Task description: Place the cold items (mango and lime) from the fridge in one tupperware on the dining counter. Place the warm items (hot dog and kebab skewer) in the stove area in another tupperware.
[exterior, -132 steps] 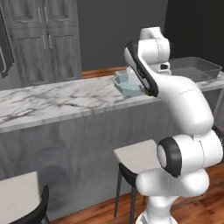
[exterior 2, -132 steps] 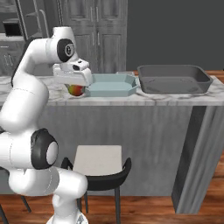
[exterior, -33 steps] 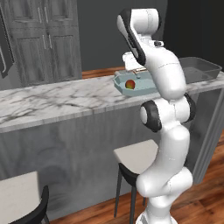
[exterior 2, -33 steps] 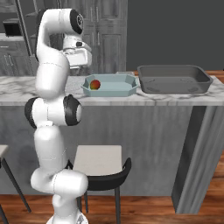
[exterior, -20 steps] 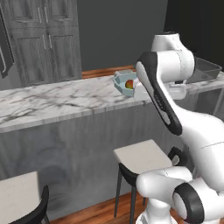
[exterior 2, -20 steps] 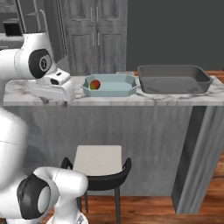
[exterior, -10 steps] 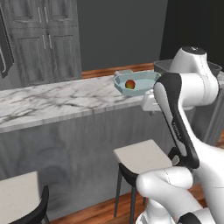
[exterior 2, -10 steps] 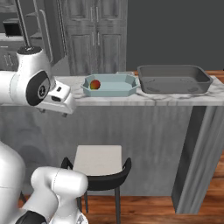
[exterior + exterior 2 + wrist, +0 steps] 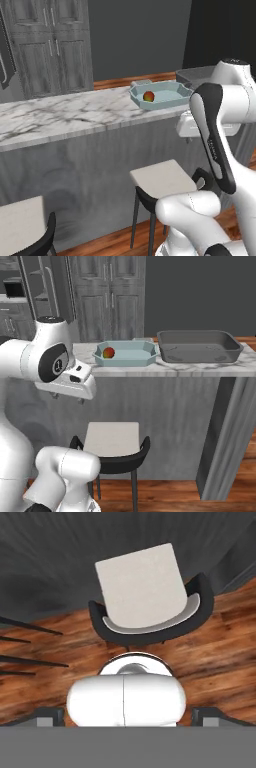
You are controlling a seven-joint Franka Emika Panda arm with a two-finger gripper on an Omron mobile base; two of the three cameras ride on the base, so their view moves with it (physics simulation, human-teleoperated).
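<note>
Left base view: The long table has a white stone top with grey lines and dark grey sides. The pale blue-green tray sits on the top, near the far right end. The mango lies inside that tray, red with a bit of yellow. Just behind the tray's right side, a corner of the dark grey tray shows past the robot's arm. The robot's hand hangs low, in front of the table's edge and below the top. A stool with a pale seat stands by the table's side, and another stool is at the bottom left. Grey cupboards stand at the back. No words or labels can be read.

Right base view: The pale blue-green tray and the dark grey tray sit side by side on the table, almost touching. The mango is at the left end of the pale tray. The hand points down, left of the table's front. A stool stands under it. No writing can be read here either.

Hand view: The camera looks straight down at the stool and the brown wood floor. The jaws are spread wide and hold nothing.
</note>
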